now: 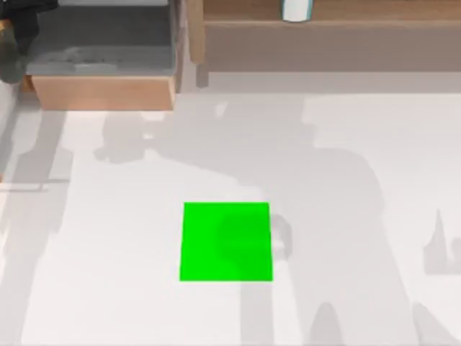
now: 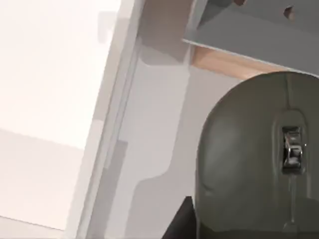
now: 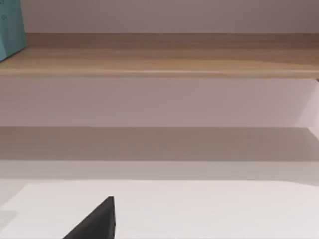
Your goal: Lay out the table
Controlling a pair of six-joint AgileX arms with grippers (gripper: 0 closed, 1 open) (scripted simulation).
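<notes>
Mouse [image 2: 254, 159], dark grey, close under left tool at desk's [image 1: 108, 238] far-left drawer [image 1: 101, 54]; green mat [image 1: 226, 241] mid-desk, rightward; grip state cannot be told

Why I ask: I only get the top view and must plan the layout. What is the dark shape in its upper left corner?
Observer: A dark grey computer mouse with a scroll wheel, close under the left wrist camera.
Operator: And the pale thing on the shelf at the upper right?
Observer: From the side, in the right wrist view, it is a teal object standing on the wooden shelf.
</notes>
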